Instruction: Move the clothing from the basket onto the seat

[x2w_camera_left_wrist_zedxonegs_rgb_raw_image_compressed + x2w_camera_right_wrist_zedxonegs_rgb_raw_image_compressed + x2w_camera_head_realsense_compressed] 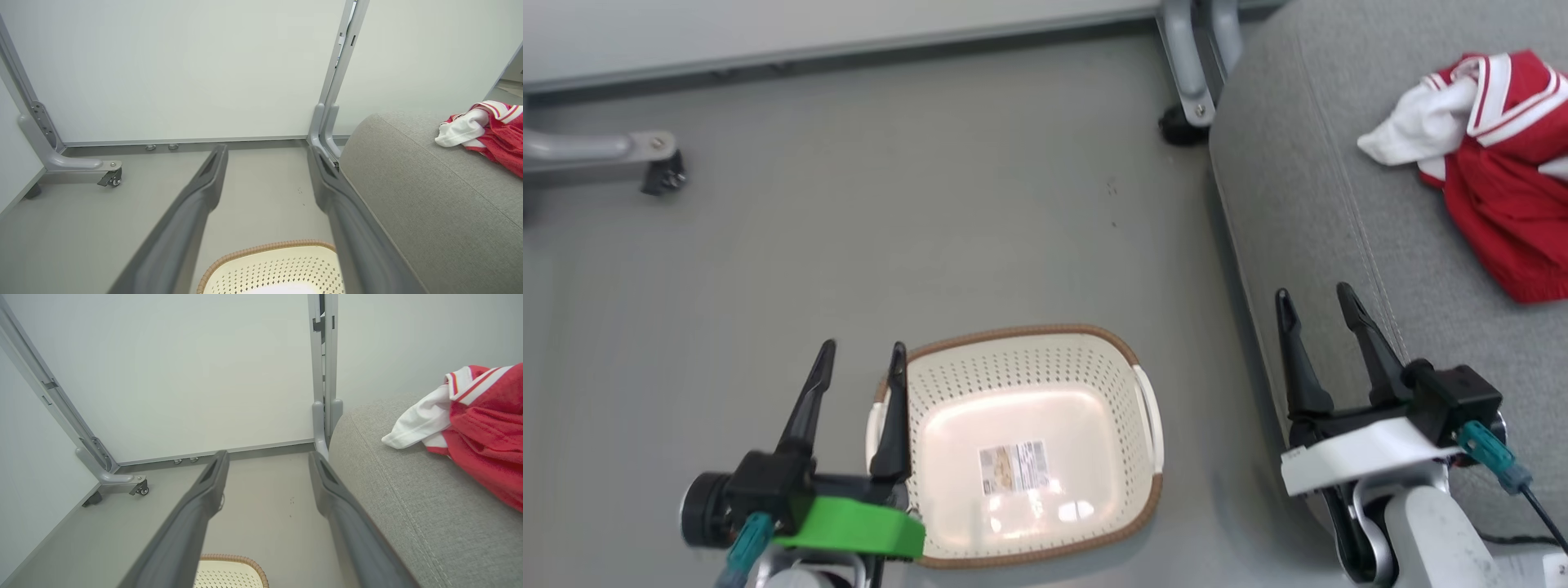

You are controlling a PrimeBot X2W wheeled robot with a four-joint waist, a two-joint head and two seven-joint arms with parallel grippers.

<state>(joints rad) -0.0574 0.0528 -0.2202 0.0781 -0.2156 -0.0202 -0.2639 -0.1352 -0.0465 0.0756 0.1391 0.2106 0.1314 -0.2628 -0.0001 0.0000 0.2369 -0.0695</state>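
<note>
Red-and-white clothing (1503, 163) heaped on the grey seat (1307, 204) at the right, well apart from the basket (1021, 332). Basket on the floor (849, 204) beside the seat, label sticker (1013, 467) showing on its bottom. Spread and holding nothing: left gripper (863, 349) over the basket's left rim, right gripper (1312, 294) over the seat's edge.

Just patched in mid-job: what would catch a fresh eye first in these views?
The bright red and white clothing lies heaped on the grey seat, at the head view's upper right. The cream basket stands on the floor at lower centre with just its label sticker inside. The left hand and right hand hover to either side, both open and holding nothing.
</note>
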